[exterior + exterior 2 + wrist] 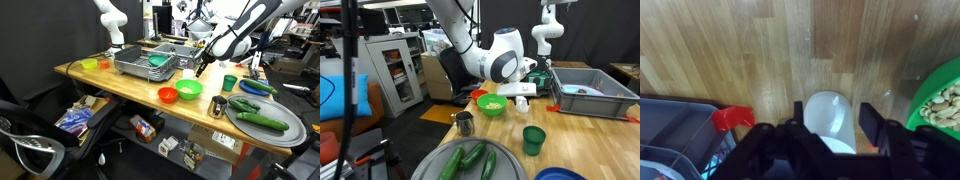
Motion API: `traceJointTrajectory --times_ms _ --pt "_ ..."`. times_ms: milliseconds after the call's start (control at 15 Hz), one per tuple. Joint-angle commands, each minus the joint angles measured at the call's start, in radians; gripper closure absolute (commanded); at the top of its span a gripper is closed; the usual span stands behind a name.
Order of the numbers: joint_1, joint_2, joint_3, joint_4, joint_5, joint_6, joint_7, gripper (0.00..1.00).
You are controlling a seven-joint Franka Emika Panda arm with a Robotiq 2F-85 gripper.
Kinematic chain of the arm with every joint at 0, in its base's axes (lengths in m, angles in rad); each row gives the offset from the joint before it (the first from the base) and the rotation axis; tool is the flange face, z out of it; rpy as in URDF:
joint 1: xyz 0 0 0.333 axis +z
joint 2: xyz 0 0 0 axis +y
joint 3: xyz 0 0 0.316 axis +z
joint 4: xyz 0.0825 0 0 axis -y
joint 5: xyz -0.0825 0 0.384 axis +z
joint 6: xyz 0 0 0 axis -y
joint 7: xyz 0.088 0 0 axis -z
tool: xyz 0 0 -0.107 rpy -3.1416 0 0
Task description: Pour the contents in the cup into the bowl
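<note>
my fingers (870, 120): spread apart either side of the white cup (827, 112), gap showing so no squeeze | cup: sitting on the wooden table (740, 40) right beside the green bowl (940, 95) with nutty bits in it | arm (465, 35): arched over, wrist pointing down at the tabletop

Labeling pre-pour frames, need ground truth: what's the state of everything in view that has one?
gripper: open, fingers on either side of the white cup.
white cup: on the table, not gripped; fill can't be seen.
green bowl: upright, pale nut-like pieces inside.
green cup: upright, apart from the gripper.
metal cup: upright, untouched.
</note>
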Motion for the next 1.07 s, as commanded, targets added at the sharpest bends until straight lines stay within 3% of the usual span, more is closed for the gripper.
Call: traceJointTrajectory --times_ms 0,133,400,667,733,1000 --pt "0.067 -0.040 -0.088 -0.020 -0.050 -0.033 0.040 0.09" --pt "0.128 -0.064 -0.176 -0.031 -0.088 -0.032 0.087 0.00" --pt "0.242 -0.118 -0.333 -0.051 -0.166 -0.029 0.187 0.00" --pt "0.254 -0.173 -0.319 -0.088 -0.185 -0.068 0.194 0.00" --pt "0.237 -0.133 -0.311 -0.041 -0.179 -0.040 0.191 0.00" --pt "0.243 -0.147 -0.309 -0.061 -0.180 -0.049 0.191 0.00"
